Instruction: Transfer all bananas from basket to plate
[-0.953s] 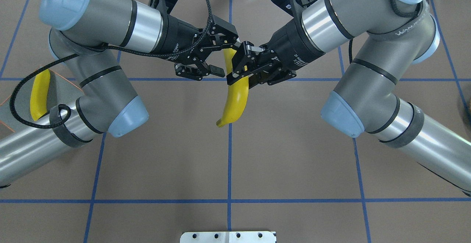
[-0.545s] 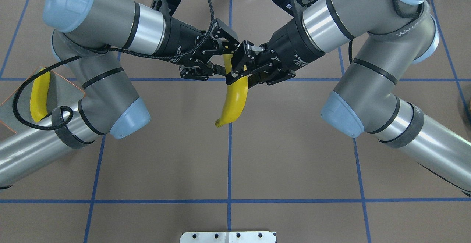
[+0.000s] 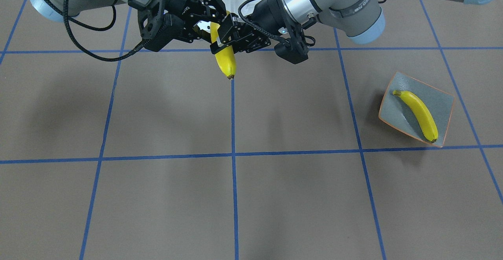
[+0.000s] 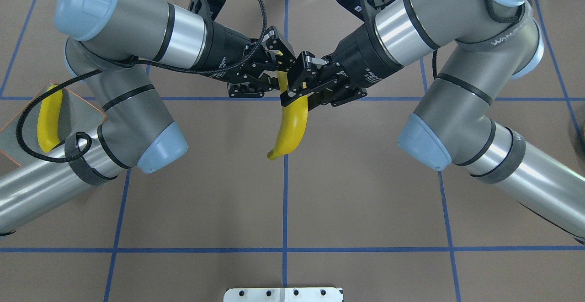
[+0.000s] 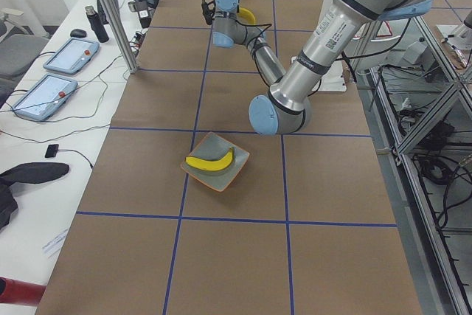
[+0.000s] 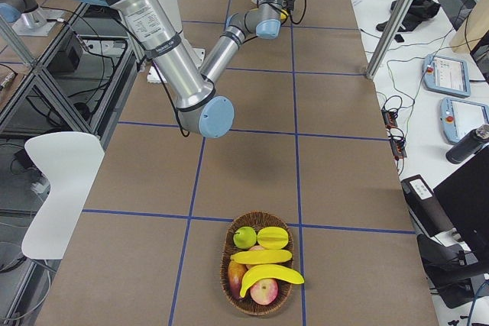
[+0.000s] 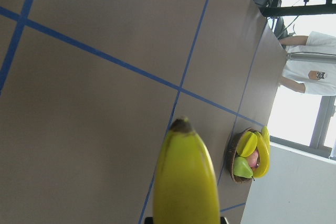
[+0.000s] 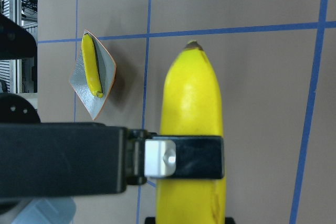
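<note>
One banana [image 3: 417, 114] on plate [image 3: 443, 102]; right claw [image 4: 298, 93] clamps second banana [image 4: 290, 128]; left claw [image 4: 270, 70] unclear.

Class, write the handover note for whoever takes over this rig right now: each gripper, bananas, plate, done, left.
Right gripper: shut on the held banana, above mid-table.
Left gripper: straddles its upper end; clamped or not, unclear.
Done: the first banana lies on the plate.
Remaining: finish the hand-over, plate it, then fetch the basket banana, possibly more, from the basket.
</note>
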Controlling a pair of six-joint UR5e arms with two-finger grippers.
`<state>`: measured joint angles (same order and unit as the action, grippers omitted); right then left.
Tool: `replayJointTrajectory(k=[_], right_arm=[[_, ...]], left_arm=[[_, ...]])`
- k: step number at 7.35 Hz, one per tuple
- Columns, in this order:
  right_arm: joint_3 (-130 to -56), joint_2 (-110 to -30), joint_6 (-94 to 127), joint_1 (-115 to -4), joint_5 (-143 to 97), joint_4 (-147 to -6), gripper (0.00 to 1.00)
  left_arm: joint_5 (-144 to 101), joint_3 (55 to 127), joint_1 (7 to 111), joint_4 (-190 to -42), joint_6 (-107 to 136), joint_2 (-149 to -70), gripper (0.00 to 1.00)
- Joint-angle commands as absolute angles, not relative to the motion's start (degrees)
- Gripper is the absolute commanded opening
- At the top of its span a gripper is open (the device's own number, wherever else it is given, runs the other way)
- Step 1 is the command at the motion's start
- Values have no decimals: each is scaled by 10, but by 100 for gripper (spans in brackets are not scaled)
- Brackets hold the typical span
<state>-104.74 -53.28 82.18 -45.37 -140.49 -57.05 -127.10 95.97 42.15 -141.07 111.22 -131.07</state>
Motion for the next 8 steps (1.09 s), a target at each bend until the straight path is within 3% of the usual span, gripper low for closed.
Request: replayJointTrajectory(k=[1,5,8], right_arm=[[-1048,-534,823,-455,-1408,-560,100],[-1054,-591,824,-496,-1453,-512,100],[-1056,-680,816,-570,-1495,-460,100]], left_arm=[[-1272,960,420,-1410,1113,-1310,0],[-1278,968,434,-1413,1103,-1284,0],[-1355,1007,511,-1416,1052,-1172,0]])
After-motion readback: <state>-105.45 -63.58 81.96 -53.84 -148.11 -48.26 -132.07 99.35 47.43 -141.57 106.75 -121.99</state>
